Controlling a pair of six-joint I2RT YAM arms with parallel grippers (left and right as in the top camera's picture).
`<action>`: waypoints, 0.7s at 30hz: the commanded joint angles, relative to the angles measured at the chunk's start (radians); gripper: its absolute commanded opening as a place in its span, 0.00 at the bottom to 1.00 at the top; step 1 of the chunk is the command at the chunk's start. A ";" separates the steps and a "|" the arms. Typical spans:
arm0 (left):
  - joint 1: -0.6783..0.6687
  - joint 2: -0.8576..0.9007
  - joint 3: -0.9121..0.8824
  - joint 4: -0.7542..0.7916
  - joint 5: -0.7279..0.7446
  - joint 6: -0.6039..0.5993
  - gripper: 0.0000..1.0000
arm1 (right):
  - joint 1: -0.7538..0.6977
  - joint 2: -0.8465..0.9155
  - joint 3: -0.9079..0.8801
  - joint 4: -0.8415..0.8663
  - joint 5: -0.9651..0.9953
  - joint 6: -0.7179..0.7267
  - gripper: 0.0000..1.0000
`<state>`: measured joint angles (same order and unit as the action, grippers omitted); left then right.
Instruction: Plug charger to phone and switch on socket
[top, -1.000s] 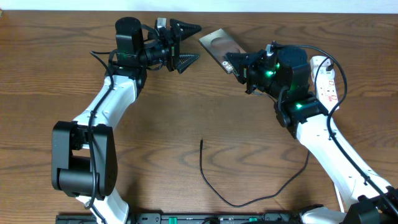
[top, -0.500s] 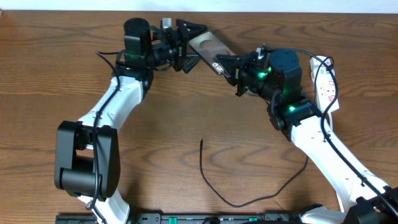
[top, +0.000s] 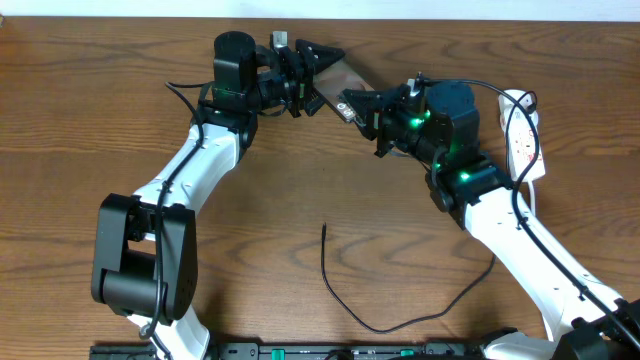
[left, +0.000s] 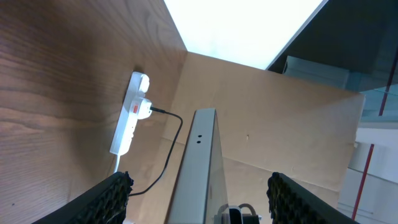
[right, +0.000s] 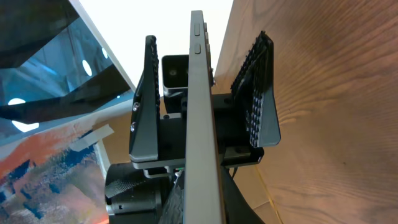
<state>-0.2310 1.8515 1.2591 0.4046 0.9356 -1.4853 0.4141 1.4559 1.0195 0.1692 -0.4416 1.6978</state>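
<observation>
Aloft, phone (right: 198, 124) edge-on between parted left fingers (right: 146, 93), charger (top: 323, 245) lying loose, socket (left: 127, 121) beyond.

Overhead — the phone (top: 345, 75) is a brown sliver, largely covered by the left claw (top: 330, 76) and right claw (top: 350, 103); lettering unreadable. The right arm hides part of the socket (top: 527, 140) — and of the charger (top: 322, 250).

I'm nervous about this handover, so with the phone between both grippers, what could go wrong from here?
First, the fingers of the left gripper straddle the phone with gaps showing; if the right gripper lets go before they clamp, the phone could drop. Second, the charger lies loose on the table, apart from both grippers, so plugging in likely needs another grasp.
</observation>
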 joint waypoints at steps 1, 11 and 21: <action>-0.004 -0.031 0.028 0.005 -0.010 0.003 0.71 | 0.016 -0.012 0.016 0.014 0.035 0.006 0.01; -0.004 -0.031 0.028 0.005 -0.010 0.002 0.54 | 0.020 -0.012 0.015 0.013 0.054 -0.012 0.01; -0.004 -0.031 0.028 0.005 -0.015 -0.051 0.44 | 0.033 -0.012 0.015 0.012 0.070 -0.012 0.01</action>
<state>-0.2314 1.8515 1.2591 0.4049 0.9283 -1.5078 0.4294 1.4559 1.0195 0.1688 -0.3874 1.6970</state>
